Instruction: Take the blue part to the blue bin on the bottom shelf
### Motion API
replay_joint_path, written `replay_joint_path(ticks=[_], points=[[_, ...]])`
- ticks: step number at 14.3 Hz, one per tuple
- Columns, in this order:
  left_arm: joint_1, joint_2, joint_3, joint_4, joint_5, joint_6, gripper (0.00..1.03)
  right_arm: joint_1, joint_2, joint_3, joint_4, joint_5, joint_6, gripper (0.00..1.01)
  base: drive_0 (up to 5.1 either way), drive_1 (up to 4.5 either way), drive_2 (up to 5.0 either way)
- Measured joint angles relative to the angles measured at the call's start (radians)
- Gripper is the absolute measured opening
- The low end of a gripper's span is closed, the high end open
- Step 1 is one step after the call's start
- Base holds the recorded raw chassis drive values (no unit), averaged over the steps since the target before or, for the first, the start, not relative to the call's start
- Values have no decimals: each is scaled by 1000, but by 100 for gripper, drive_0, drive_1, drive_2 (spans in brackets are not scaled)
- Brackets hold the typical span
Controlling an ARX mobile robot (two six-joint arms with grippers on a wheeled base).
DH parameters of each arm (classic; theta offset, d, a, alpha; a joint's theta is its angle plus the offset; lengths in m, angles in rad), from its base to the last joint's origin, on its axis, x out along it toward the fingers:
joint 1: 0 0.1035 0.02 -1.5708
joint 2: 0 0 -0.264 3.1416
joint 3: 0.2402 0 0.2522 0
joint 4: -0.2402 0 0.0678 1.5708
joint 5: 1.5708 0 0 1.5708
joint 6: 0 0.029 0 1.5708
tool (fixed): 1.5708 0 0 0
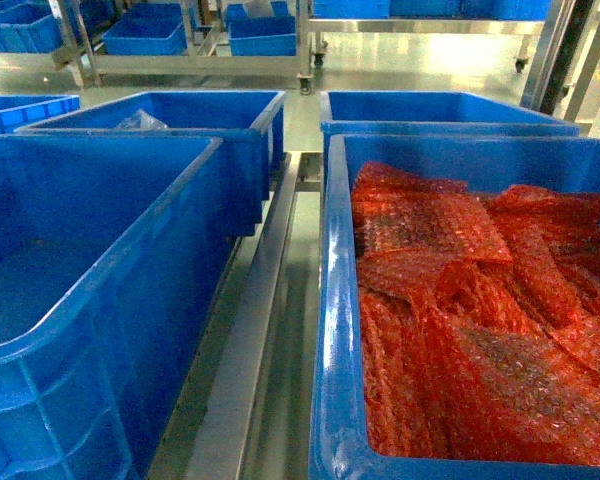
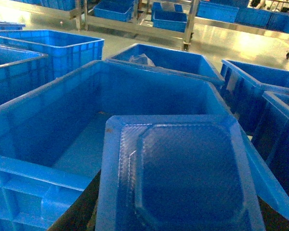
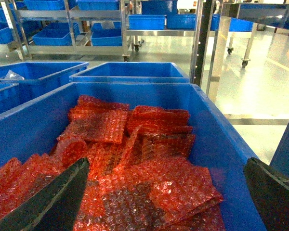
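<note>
Your left tool [image 2: 180, 211] clamped on blue part [image 2: 183, 173] over empty bin [image 2: 38, 173] | right tool [image 3: 164, 192] apart above red bubble wrap [image 3: 135, 159]

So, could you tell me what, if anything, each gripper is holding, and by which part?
The left gripper carries the blue part by its near edge; the grip itself is hidden. The right gripper is open over the red bubble wrap, holding nothing.

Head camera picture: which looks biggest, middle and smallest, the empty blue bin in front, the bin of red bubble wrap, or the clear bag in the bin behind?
1. and 2. Empty blue bin and bubble-wrap bin: both look huge and run off the edges, so no ranking.
3. Clear bag: smallest, though farther away.
</note>
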Motion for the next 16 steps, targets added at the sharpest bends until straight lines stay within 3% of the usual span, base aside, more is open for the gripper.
replay_joint_path(ticks=[16], points=[[0,0,0,0,0,0,43,0,0,0,0,0,0,98,0,0,0]])
